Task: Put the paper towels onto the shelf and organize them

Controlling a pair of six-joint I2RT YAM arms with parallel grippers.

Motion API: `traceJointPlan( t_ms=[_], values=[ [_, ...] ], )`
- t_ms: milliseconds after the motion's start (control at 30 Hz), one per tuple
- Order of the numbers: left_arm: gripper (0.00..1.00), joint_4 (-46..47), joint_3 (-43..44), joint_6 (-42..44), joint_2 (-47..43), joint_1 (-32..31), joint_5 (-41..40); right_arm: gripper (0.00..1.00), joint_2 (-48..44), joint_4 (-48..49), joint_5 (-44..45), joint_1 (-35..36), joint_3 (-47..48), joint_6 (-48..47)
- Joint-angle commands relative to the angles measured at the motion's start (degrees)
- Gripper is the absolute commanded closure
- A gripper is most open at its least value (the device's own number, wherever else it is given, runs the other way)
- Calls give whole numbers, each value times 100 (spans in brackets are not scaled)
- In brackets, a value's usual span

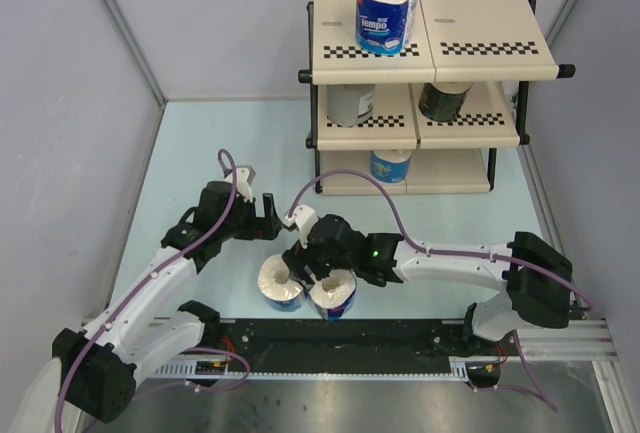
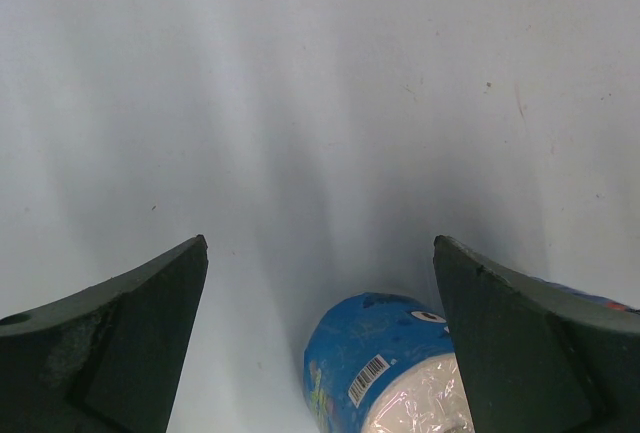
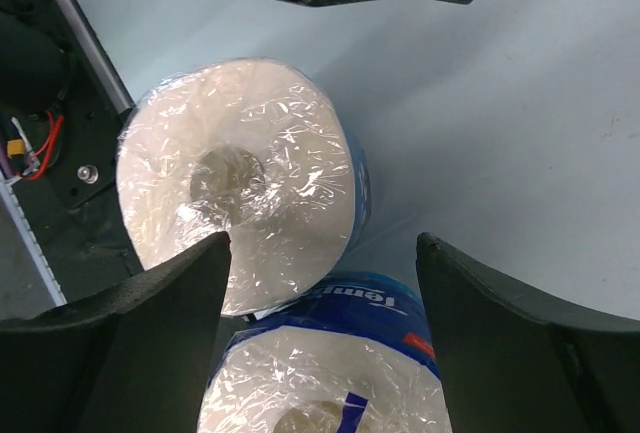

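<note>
Paper towels [image 1: 282, 283]: two on table [image 1: 220, 143] at near edge, four on shelf [image 1: 480, 48]; pick step, right pincer [image 1: 300, 265] open above pair, left pincer [image 1: 262, 215] open, empty; next, lower and close on one roll.

Shelf [image 1: 480, 23] bears a top-tier roll [image 1: 386, 11], two middle-tier rolls [image 1: 350, 103], a bottom-tier roll [image 1: 390, 165]; two adjacent rolls [image 1: 282, 283] stand before it.
</note>
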Motion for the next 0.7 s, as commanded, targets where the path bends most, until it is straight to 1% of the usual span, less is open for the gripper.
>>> traceJointPlan(
  t_ms=[0, 300, 467, 667],
  values=[
    [0, 56, 168, 72, -22, -42, 40, 21, 182, 285, 284, 43, 284, 44],
    [0, 56, 168, 72, -4, -42, 41, 21, 411, 540, 284, 86, 398, 203],
    [0, 56, 168, 72, -4, -42, 49, 22, 622, 497, 310, 122, 494, 247],
    [0, 56, 168, 73, -13, -42, 49, 27, 894, 233, 424, 201, 653, 203]
  ],
)
